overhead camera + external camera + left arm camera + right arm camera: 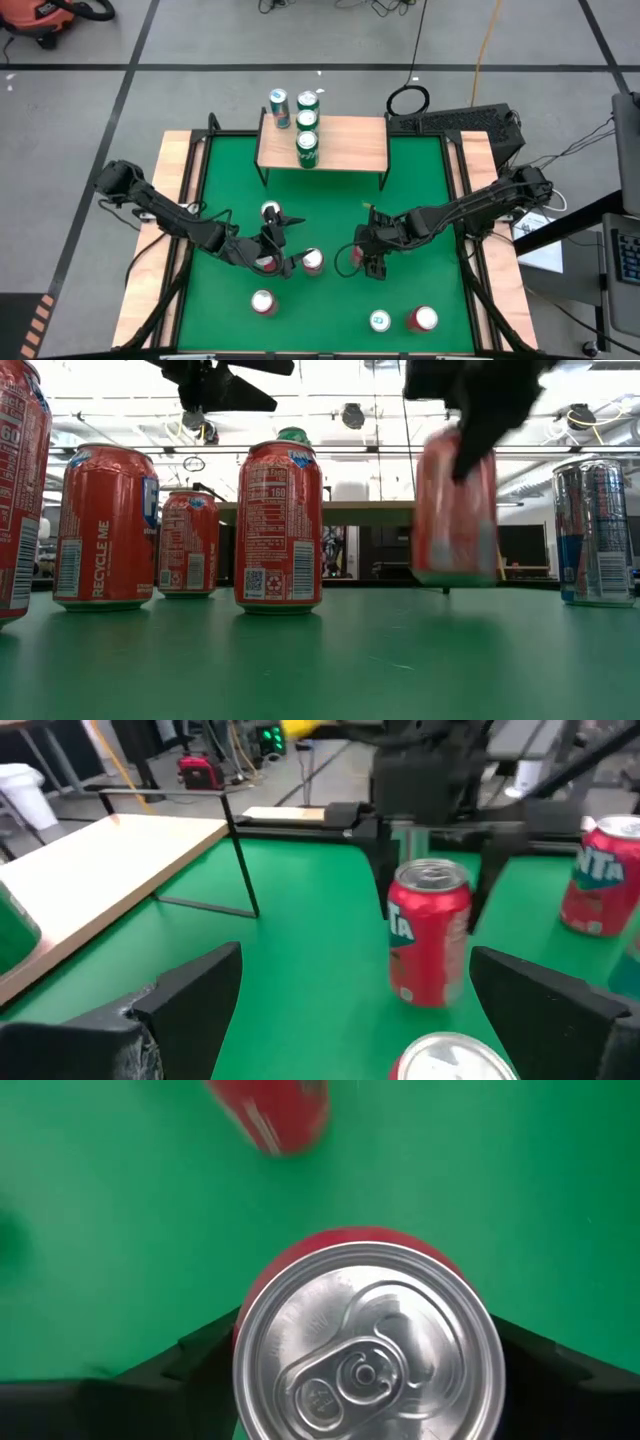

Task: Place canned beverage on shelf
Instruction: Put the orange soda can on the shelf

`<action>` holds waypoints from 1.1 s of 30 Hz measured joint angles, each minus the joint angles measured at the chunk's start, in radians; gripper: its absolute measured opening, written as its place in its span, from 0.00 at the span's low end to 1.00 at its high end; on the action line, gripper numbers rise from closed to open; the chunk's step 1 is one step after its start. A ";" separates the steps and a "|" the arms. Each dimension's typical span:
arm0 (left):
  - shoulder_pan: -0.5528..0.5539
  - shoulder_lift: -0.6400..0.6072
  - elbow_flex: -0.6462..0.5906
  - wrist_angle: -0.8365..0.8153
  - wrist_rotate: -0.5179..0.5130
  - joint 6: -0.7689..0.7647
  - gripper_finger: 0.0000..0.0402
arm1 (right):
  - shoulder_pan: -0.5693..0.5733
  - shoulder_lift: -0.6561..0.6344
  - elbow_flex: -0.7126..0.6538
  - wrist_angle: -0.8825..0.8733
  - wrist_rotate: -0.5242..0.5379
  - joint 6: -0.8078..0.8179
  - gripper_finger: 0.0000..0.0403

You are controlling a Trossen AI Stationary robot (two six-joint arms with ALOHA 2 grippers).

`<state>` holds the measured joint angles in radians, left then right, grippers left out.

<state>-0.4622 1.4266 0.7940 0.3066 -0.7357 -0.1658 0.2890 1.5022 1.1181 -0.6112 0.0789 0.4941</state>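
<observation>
One red can (368,1342) sits clenched in the right gripper (362,256), short of the shelf (345,143). It should ride upright, clearing the shelf's edge. The left gripper (380,1020) gapes released.

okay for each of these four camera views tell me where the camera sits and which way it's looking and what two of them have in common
High view: above the table, looking straight down; both arms show, the left gripper and right gripper, plus the shelf.
Low view: at tabletop height, looking level across the green table; arms come in from above.
Left wrist view: looks forward past its own open fingers.
Right wrist view: looks straight down; its fingers flank a can top.
Shared: the left wrist and low views both show the red can in the right gripper.
</observation>
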 joint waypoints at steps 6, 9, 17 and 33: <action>0.003 0.051 0.000 0.150 -0.005 0.093 0.96 | 0.015 -0.034 0.116 -0.028 0.006 0.045 0.74; 0.003 0.068 0.000 0.216 -0.005 0.138 0.96 | 0.024 -0.045 0.191 -0.043 0.041 0.042 0.74; -0.004 0.091 0.005 0.339 -0.025 0.308 0.96 | 0.047 -0.055 0.283 -0.046 0.185 -0.031 0.74; 0.003 0.118 0.017 0.337 0.074 0.226 1.00 | 0.047 -0.054 0.283 0.173 0.273 -0.216 0.74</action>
<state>-0.4597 1.5445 0.8108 0.6438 -0.6613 0.0601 0.3355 1.4479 1.4014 -0.4386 0.3521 0.2777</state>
